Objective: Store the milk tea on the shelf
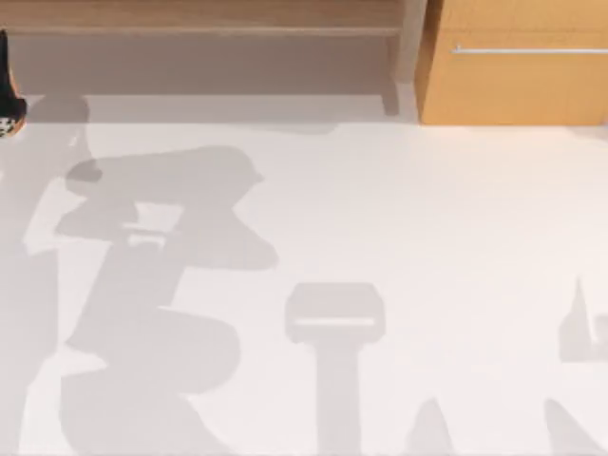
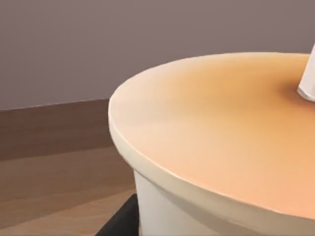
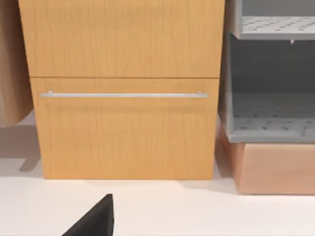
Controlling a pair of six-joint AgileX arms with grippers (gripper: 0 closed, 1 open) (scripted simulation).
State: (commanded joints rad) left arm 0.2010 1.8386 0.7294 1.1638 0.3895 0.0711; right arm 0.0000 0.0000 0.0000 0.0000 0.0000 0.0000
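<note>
Evidently the milk tea cup [image 2: 211, 162] is seen close up in the left wrist view, its orange lid and white straw [image 2: 307, 81] held over brown shelf [image 2: 54, 172] wood. At the top view's left edge a dark part of the left gripper [image 1: 8, 90] is glimpsed beside the shelf [image 1: 199, 17]. The fingers are clamped on the cup. If it is released tilted or near the board's edge, the cup could be toppled. The right arm is parked, faced toward the cabinet [image 3: 123, 88].
</note>
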